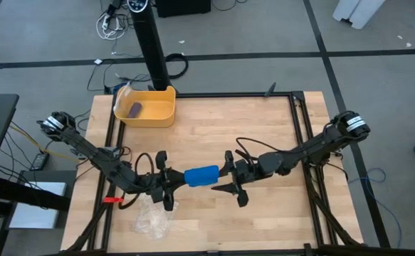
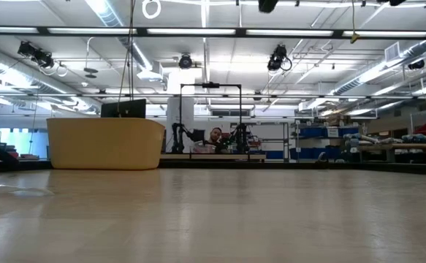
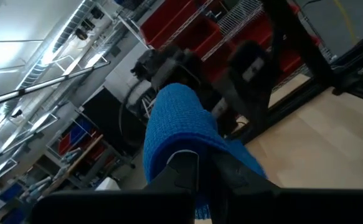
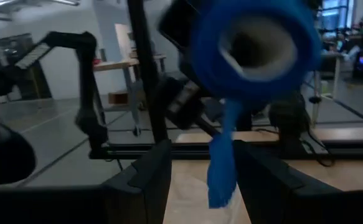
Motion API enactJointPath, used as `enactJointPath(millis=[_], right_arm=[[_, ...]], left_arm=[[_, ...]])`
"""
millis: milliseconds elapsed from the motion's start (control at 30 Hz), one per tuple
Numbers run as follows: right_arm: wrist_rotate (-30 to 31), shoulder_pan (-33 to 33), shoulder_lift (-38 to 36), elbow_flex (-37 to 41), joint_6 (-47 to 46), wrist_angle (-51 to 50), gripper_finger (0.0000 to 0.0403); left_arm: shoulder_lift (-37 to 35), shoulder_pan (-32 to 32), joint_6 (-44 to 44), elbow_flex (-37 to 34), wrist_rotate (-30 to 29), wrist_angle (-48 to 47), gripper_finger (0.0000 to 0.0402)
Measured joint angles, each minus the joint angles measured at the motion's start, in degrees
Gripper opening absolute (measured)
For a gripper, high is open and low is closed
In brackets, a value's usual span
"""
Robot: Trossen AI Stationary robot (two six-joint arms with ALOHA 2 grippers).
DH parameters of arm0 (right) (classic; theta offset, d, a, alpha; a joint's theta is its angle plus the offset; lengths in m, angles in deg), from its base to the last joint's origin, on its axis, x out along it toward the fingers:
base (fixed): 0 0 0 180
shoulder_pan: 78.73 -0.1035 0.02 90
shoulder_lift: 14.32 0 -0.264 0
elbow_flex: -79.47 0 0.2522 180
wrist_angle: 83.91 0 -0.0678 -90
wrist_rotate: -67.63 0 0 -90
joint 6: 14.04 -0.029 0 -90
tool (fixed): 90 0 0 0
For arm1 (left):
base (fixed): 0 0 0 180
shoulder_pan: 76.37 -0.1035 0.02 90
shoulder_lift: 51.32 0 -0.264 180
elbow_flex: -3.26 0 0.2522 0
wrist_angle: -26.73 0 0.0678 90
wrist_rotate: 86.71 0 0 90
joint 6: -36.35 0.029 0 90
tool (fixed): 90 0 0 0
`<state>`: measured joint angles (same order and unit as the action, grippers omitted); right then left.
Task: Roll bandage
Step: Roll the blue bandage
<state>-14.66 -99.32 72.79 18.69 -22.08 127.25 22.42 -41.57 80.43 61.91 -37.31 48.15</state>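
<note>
The left claw (image 1: 166,186) is clamped on one end of the bandage (image 1: 201,176), held above the wooden surface (image 1: 264,128) between both arms. The right claw (image 1: 235,186) stands apart around the other end (a loose tail hangs). Steady tension should keep the soft blue knit cylinder tight.

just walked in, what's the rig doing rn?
Both arms meet at the table's middle with the blue bandage between them, already a compact roll, lifted clear of the wood. The left gripper is at one end and the right gripper at the other; a loose tail hangs from the roll. A yellow bin holding a dark purple block sits at the far edge, and a clear plastic bag lies near the left arm.
</note>
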Motion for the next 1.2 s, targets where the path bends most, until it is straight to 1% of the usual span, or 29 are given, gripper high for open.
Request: enactJointPath(millis=[133,233,333,433,500,600,667,833,967,1033,1200], right_arm=[[0.05,1.44,2.49,0.0,-1.63,3.16,0.0158],[-0.11,2.07,3.91,0.0,-2.22,7.12,0.0134],[-0.9,2.42,3.82,-0.13,-1.92,9.31,0.009],[-1.07,2.44,3.82,-0.13,-1.89,9.52,0.0029],[-1.65,2.42,3.82,-0.13,-1.91,9.26,0.0009],[-3.76,2.39,3.82,-0.13,-3.51,8.71,0.0013],[-5.13,2.17,3.82,-0.13,-4.03,9.67,0.0009],[-5.54,1.89,3.29,-0.13,-4.97,11.27,0.0006],[-5.51,1.96,3.25,-0.13,-7.25,12.7,0.0005],[-5.03,2.03,3.25,-0.13,-7.78,13.4,0.0003],[-1.47,2.03,3.28,-0.11,-8.89,14.36,0.0008]], left_arm=[[0.02,-0.27,2.34,0.0,-0.62,2.47,0.0019],[0.01,-0.75,3.6,0.0,-1.33,2.84,0.0019],[0.02,-1.12,3.76,0.0,-2.17,2.84,0.0019],[0.02,-1.27,4.45,-0.02,-2.81,2.95,0.0019],[0.02,-1.41,5.03,-0.02,-2.87,3.33,0.0019],[0.02,-1.44,6.8,-0.04,-5.02,3.97,0.0019],[0.05,-1.44,8.06,-0.04,-6.66,3.83,0.0019],[1.38,-1.55,8.21,-0.07,-8.64,1.19,0.0019],[3.78,-1.55,8.8,-0.09,-10.85,1.07,0.0019],[5.17,-1.51,10.0,-0.08,-11.72,1.47,0.0019],[7.47,-1.24,10.78,-0.06,-13.03,1.88,0.0019]])
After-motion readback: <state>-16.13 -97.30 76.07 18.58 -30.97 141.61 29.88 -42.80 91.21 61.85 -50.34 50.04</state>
